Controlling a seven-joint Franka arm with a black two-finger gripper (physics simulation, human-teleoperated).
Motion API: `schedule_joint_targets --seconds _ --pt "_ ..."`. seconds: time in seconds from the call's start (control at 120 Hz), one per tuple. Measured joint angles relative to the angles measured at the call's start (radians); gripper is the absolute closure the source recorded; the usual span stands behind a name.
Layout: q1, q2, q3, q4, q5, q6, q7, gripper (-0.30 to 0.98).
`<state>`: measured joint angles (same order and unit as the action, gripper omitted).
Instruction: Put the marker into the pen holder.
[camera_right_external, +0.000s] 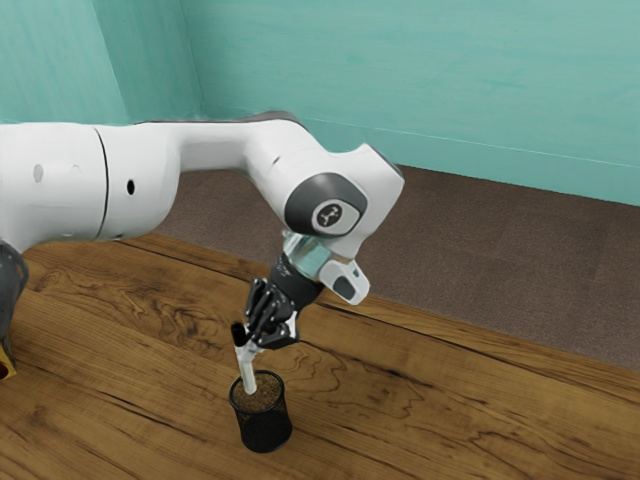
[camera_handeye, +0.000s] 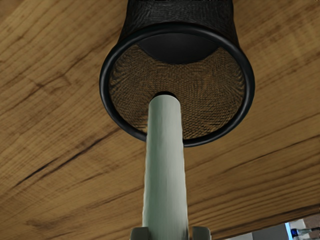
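My gripper (camera_right_external: 252, 350) is shut on the marker (camera_right_external: 248, 374), a white barrel with a black end uppermost, held slightly tilted. In the wrist view the marker (camera_handeye: 165, 165) stretches from between the fingertips of my gripper (camera_handeye: 170, 233) toward the holder's mouth. The pen holder, a round black mesh cup (camera_right_external: 265, 430), stands upright on the table beneath my hand. The marker's lower end lies across the mouth of the pen holder (camera_handeye: 102, 82) in both views; how far below the rim it reaches I cannot tell.
The wooden table (camera_right_external: 420, 420) extends around the holder, with its far edge behind my hand. Past that edge are a brown floor (camera_right_external: 470, 260) and a teal wall (camera_right_external: 450, 90). Small blurred objects (camera_handeye: 302, 231) show beyond the table in the wrist view.
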<state>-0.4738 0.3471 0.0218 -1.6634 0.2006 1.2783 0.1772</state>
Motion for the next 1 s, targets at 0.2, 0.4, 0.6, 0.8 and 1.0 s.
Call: schedule_joint_targets --seconds 0.2,0.4,0.6,0.8,1.0 --pt "0.0 0.036 0.0 -0.005 -0.017 0.013 -0.012 0.79" --pt "0.002 0.052 0.001 -0.01 -0.038 0.027 -0.02 0.57" --pt "0.01 0.003 0.006 0.01 -0.046 0.03 -0.025 0.22" --pt "0.265 -0.45 0.136 -0.037 -0.047 0.167 -0.034 0.09" --pt "0.387 -0.488 0.15 -0.06 -0.067 0.261 -0.037 0.03"
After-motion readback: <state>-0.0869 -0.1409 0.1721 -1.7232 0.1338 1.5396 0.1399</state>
